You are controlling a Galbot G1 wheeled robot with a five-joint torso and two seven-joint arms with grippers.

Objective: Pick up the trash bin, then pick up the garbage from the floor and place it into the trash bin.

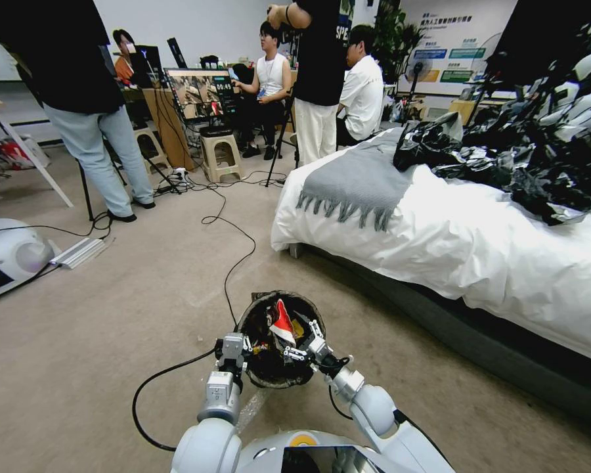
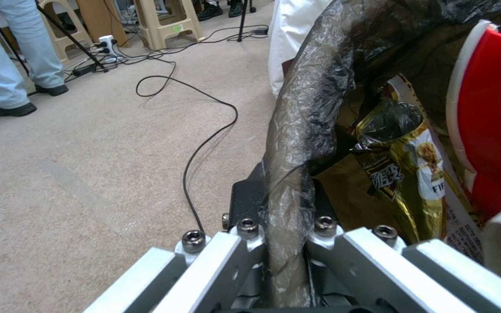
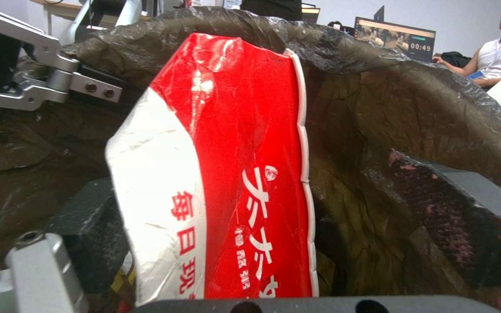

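Hovering low over the beige carpet, the small round white plastic trash bin lined with a dark brown-black bag (image 1: 274, 341) hangs just ahead of the robot's chest, at 12 o'clock from the base, and both arms are on it. The left gripper (image 1: 233, 347) sits at the bin's 9 o'clock rim; from its wrist camera the bagged rim (image 2: 297, 143) runs straight down between the jaws, which are clamped on it, one finger inside and one outside.

The right gripper (image 1: 306, 347) reaches in from about 4 o'clock, its black pads spread wide apart, either side of the red-and-white glossy plastic wrapper (image 3: 227, 174). That wrapper stands tall in the bin, top edge staying below the rim, and I cannot tell whether either pad touches it. Beside it lies a gold foil snack packet (image 2: 404, 174), deeper in.

On handling: the bin looks light and fairly stiff, but the film over the rim is slick and crinkly, so the pinch wants to bite through to the hard plastic lip, as it appears to do. The wrapper is featherweight, floppy and slippery; a broad flat pinch mid-body would suit it better than an edge. A thin black cable (image 1: 233, 263) snakes across the carpet toward 12 o'clock, and a white-sheeted bed (image 1: 453, 243) lies at 2 o'clock.
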